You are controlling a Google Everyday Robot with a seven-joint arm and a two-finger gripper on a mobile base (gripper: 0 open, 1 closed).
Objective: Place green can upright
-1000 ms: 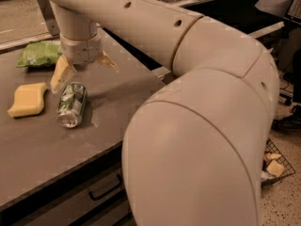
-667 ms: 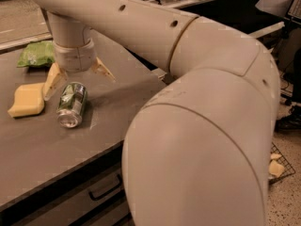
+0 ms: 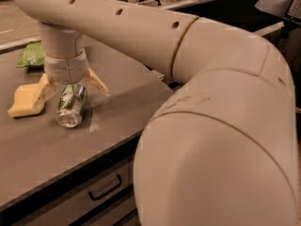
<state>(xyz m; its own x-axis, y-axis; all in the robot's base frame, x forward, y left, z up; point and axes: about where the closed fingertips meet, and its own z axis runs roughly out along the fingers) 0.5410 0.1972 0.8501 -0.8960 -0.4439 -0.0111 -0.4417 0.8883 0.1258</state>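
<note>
- Gripper (image 3: pixel 72 92) is low over the grey table (image 3: pixel 131 102), directly above the green can (image 3: pixel 70 106), with its jaws spread wide.
- One of its fingers (image 3: pixel 96 81) slants out on the can's right side. The other slants out on the left, so the can lies between them.
- No grasp is evident: neither finger is closed against the can, and the can rests on the table on its side.
- The can's silver end faces the camera and the table's front edge. Its green label runs back under the wrist.
- Just left of the can lies the yellow sponge (image 3: pixel 23 102). The left finger overlaps the sponge's right edge, and I cannot tell whether the two touch.
- A green snack bag (image 3: pixel 31 55) lies at the far left of the table, well apart from the can.
- Hidden: the wrist covers the can's far end, so any contact between palm and can cannot be confirmed.
- Cut off: the arm (image 3: pixel 211 126) fills the right half of the view and hides most of that side. A drawer handle (image 3: pixel 106 188) shows below the table's front edge.
- Change from the earlier frames: the gripper has come down and forward, from above and behind the can to straddling it. The can, sponge and bag lie where they did.
</note>
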